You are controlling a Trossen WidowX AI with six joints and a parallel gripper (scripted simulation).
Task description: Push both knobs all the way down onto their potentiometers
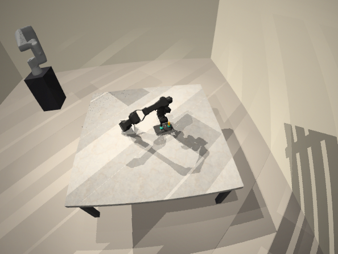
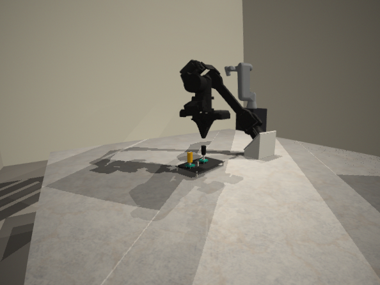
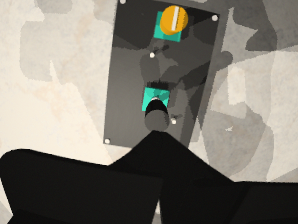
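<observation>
The dark circuit board (image 1: 158, 131) (image 2: 212, 165) (image 3: 125, 95) stands on short legs. An orange-yellow knob (image 1: 169, 124) (image 2: 189, 157) (image 3: 174, 20) stands upright over one teal potentiometer, with a short pale stretch showing beneath it. A slimmer black knob (image 2: 203, 149) (image 3: 157, 121) stands upright over the other teal potentiometer (image 2: 203, 160) (image 3: 152, 96), with pale shaft visible below it. My gripper (image 2: 203, 137) (image 3: 157, 139) is shut and empty, pointing down just above the black knob, with a small gap between them in the exterior view. The black knob is hard to make out in the top view.
Small pale pegs (image 2: 197, 163) (image 3: 152, 55) stand on the board, one between the two potentiometers. The arm's white wedge-shaped base (image 2: 267, 145) stands on the table beyond the board. A grey arm on a black pedestal (image 1: 45, 91) (image 2: 260, 118) stands off the table.
</observation>
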